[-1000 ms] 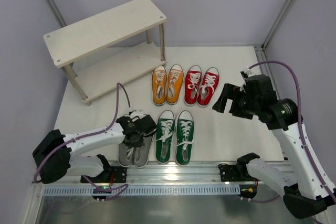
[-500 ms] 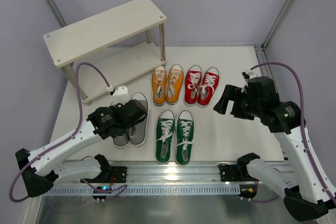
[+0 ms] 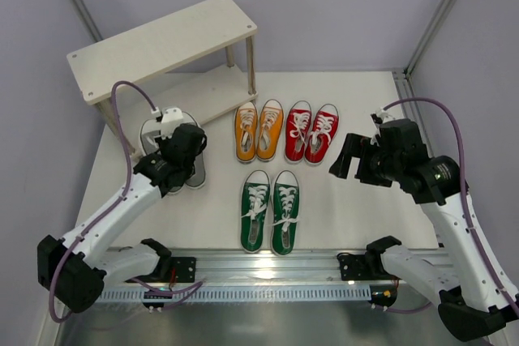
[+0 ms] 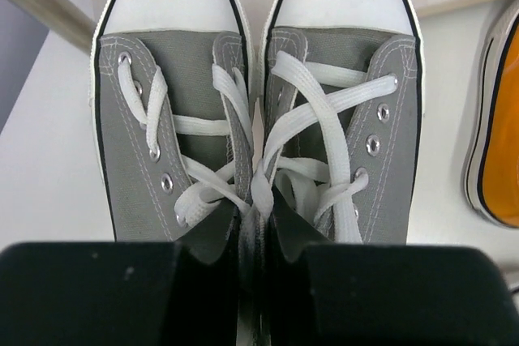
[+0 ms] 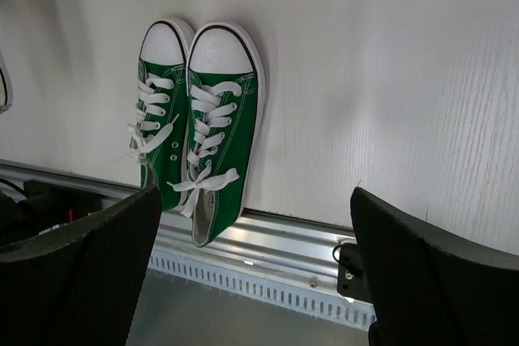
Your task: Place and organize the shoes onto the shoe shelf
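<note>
My left gripper (image 3: 179, 154) (image 4: 261, 220) is shut on the grey shoes (image 3: 152, 133) (image 4: 332, 119), pinching the two inner sides together by the laces. The pair points toe first at the lower board (image 3: 190, 96) of the shoe shelf (image 3: 162, 42), its toe caps at that board's front edge. The orange pair (image 3: 258, 130), red pair (image 3: 311, 131) and green pair (image 3: 271, 208) (image 5: 199, 127) lie on the table. My right gripper (image 3: 349, 155) (image 5: 255, 200) hangs open above the table, right of the red pair, holding nothing.
A shelf post (image 4: 40, 2) stands just left of the grey toe caps. An orange shoe (image 4: 499, 160) lies close on the right. The metal rail (image 3: 268, 269) runs along the near table edge. Frame uprights (image 3: 438, 14) rise at the back corners.
My left arm has carried the grey pair from the near left of the table up and left to the shelf's lower tier. The right arm has barely moved.
</note>
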Controlling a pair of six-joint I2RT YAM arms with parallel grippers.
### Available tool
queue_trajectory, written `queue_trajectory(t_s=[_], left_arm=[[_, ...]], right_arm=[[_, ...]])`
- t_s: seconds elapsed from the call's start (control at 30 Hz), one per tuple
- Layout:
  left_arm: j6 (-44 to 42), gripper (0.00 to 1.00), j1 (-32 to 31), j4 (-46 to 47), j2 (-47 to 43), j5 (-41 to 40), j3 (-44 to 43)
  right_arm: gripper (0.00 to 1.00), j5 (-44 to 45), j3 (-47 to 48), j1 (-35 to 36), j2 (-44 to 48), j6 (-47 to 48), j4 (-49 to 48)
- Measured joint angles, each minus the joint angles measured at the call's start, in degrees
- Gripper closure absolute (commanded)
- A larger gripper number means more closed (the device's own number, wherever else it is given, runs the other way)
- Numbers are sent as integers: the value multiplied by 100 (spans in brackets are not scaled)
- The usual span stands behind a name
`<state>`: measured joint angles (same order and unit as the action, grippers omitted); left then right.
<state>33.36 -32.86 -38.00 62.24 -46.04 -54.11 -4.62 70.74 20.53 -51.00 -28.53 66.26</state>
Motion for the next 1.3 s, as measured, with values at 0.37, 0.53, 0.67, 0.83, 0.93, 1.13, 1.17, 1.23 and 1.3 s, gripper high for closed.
queue_trajectory(t_s=[0.37, 0.53, 0.67, 0.83, 0.93, 1.13, 1.17, 1.23, 1.3], left_arm=[[-988, 100, 1523, 2424, 1311, 605, 197], [-1165, 100, 1873, 3209, 2085, 776, 164], [-1333, 100, 1950, 3770, 2594, 835, 52], [-1556, 100, 2013, 4262, 2924, 861, -245], [-1655, 100, 2041, 4555, 3067, 852, -409], [-1757, 100, 2312, 4981, 3456, 861, -706], [-1784, 100, 2391, 5040, 3521, 863, -752], [-1851, 100, 2524, 5132, 3595, 872, -782], [-1926, 100, 2625, 5156, 3617, 866, -782]], right_arm=[[2, 76, -299, 0, -310, 149, -44], [2, 155, -555, 0, -289, 146, -280], [2, 197, -776, 0, -345, 166, -487], [2, 219, -918, 0, -695, 267, -699], [2, 214, -960, 0, -1014, 330, -804], [2, 216, -944, 0, -1475, 487, -927], [2, 216, -931, 0, -1528, 514, -927], [2, 219, -898, 0, -1637, 575, -927], [2, 219, -859, 0, -1731, 599, -935]])
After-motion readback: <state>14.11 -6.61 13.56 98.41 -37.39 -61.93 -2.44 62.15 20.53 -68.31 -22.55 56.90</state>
